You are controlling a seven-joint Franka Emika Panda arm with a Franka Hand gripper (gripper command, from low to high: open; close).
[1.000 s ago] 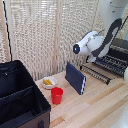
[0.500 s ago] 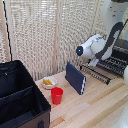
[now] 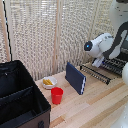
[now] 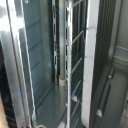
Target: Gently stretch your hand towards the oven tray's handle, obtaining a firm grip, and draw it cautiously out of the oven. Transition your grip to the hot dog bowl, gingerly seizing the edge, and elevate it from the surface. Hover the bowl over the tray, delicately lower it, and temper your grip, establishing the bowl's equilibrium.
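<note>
- We see a light wooden table in front of a pale woven screen that fills the background.
- On the exterior view's left, nearest the camera, sits a large black fabric case with its top open.
- Just to the right of the case stands a red plastic cup, upright.
- Behind the cup, farther from the camera, the hot dog bowl rests on the table: small, white, with yellow-orange food in it.
- Right of the bowl and cup a dark blue flat box stands upright on its edge, between the bowl and the rack.
- On the exterior view's right, the oven tray, a rack of thin dark wires, lies flat and reaches out over the table; the oven tray's handle is the bar along its front edge.
- The white robot arm bends down over the rack at the right; we cannot tell whether its gripper is wide, narrow or holding anything.
- The wrist view is blurred: we make out pale metal bars and grey, shiny panels, seen close.
- We cannot read any writing or brand in either view.
</note>
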